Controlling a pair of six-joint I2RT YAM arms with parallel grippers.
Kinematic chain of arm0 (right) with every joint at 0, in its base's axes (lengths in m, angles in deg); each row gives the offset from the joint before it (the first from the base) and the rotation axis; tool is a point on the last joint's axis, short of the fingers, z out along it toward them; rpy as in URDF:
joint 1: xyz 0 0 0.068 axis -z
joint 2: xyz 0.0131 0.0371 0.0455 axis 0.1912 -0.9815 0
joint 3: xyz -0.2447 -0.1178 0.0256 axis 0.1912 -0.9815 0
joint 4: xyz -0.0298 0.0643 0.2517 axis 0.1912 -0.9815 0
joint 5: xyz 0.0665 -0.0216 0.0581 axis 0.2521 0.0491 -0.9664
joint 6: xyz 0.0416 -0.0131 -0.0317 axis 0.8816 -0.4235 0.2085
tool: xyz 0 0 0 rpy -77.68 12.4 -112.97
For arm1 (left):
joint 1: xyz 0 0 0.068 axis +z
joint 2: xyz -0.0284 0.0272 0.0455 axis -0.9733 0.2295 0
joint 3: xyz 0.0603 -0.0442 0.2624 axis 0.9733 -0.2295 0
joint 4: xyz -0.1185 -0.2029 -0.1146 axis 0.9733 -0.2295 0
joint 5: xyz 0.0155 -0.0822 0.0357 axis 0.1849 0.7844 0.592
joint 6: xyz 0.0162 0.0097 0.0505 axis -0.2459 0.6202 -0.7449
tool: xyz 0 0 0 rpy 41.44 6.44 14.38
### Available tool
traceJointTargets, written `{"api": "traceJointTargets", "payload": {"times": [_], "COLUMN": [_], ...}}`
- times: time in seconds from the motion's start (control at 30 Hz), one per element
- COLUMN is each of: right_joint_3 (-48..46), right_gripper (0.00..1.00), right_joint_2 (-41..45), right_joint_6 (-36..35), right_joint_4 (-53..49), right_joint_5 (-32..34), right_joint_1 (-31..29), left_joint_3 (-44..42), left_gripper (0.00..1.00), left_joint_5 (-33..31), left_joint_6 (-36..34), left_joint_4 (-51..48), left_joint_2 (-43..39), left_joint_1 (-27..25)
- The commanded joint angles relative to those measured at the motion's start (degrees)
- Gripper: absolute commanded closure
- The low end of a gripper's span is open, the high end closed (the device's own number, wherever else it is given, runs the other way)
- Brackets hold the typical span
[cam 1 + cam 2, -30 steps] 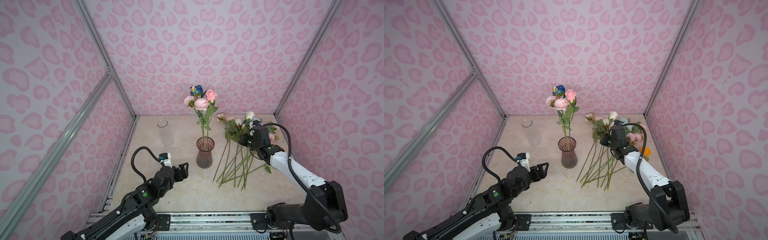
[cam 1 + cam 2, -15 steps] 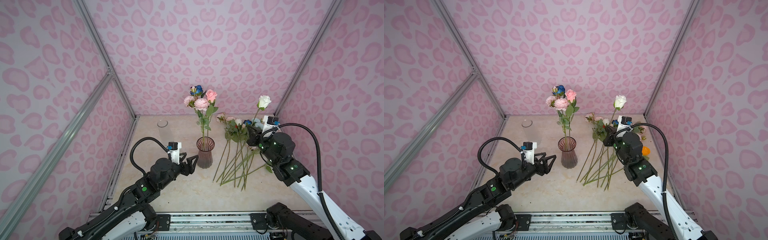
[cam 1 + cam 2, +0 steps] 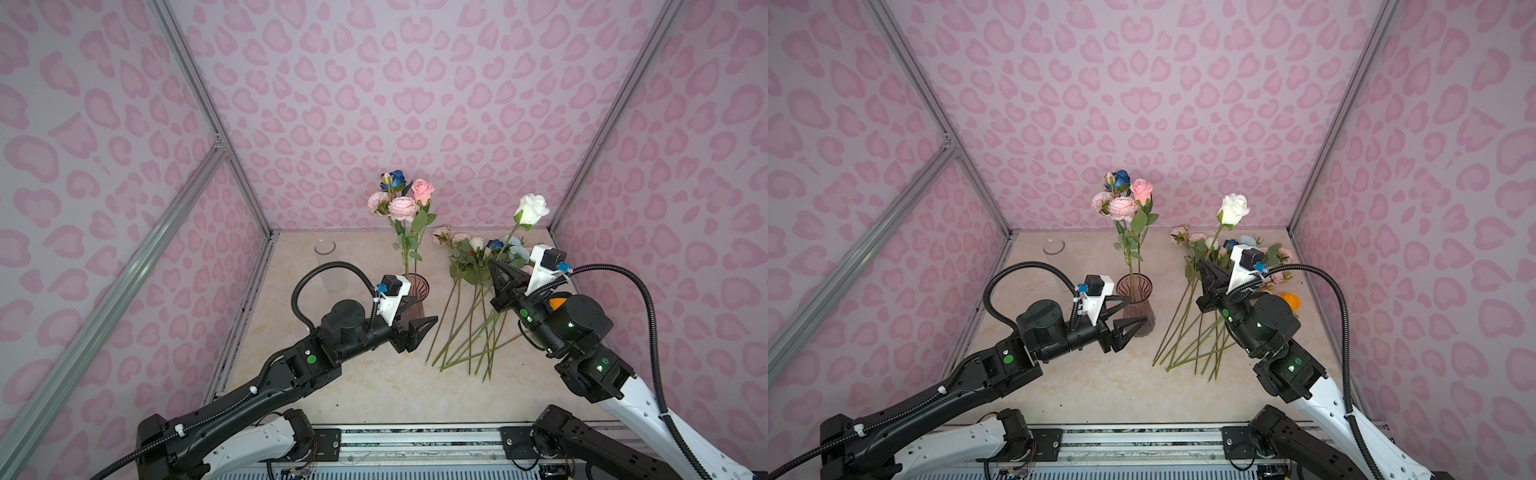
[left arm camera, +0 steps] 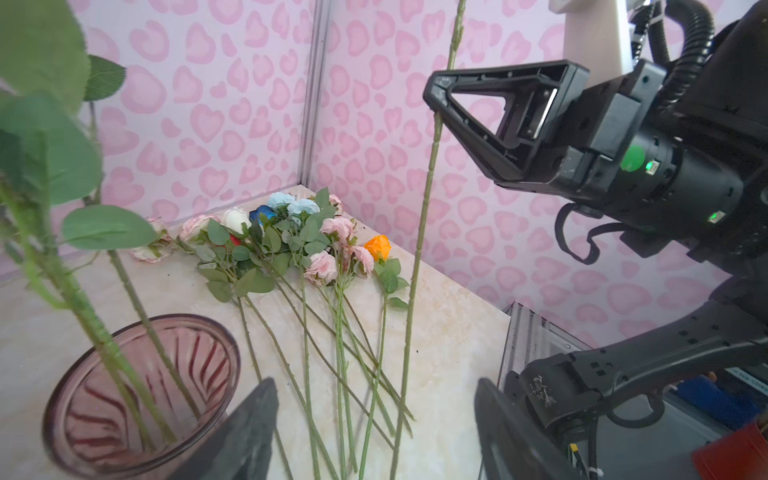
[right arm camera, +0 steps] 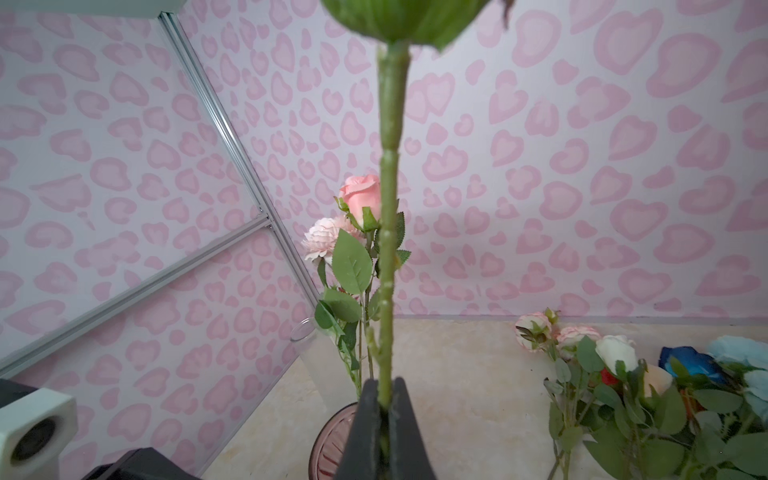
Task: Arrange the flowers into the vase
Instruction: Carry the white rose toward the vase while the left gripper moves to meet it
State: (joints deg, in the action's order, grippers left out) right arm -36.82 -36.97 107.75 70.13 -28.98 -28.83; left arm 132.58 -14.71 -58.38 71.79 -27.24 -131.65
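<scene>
While gripping the white rose (image 3: 532,209) partway down its stem with the right gripper (image 3: 493,265) pinched tight, holding it upright: bloom well above the fingertips, lower stem hanging below. Raised over the loose flowers (image 3: 473,266) heaped on the table (image 3: 374,395). Further left, just beside the pink vase (image 3: 1144,291) with its standing blooms (image 3: 402,208), left gripper (image 3: 1136,309) spread wide and empty. From the left wrist, hanging stem seen running down between the spread fingers (image 4: 253,428); touching or not, cannot tell.

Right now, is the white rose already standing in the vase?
No, the right gripper holds the white rose well apart from the vase.
</scene>
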Motion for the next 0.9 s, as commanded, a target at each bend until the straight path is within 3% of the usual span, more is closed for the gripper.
{"api": "traceJointTargets", "payload": {"times": [0.0,0.17,0.37,0.57,0.87], "right_joint_3": [-1.34,-1.94,-2.02,-1.7,-2.02], "right_gripper": [0.98,0.98,0.98,0.98,0.98], "right_joint_2": [0.31,-0.14,-0.62,-1.42,-2.54], "right_joint_6": [2.31,2.76,3.88,4.21,5.55], "right_joint_4": [6.61,8.51,9.16,9.03,10.94], "right_joint_5": [1.8,2.38,0.93,0.33,-0.9], "right_joint_1": [-2.8,-7.26,-8.54,-8.57,-8.66], "left_joint_3": [3.46,8.9,11.69,11.87,12.49], "left_gripper": [0.28,0.36,0.47,0.49,0.85], "left_joint_5": [0.94,2.11,6.34,8.92,5.81], "left_joint_6": [-2.13,-0.71,-0.48,-0.22,-1.22], "left_joint_4": [3.24,2.28,2.02,2.19,0.71], "left_joint_2": [3.37,8.93,13.56,14.91,15.54], "left_joint_1": [-1.04,-1.16,-1.32,-1.51,-1.59]}}
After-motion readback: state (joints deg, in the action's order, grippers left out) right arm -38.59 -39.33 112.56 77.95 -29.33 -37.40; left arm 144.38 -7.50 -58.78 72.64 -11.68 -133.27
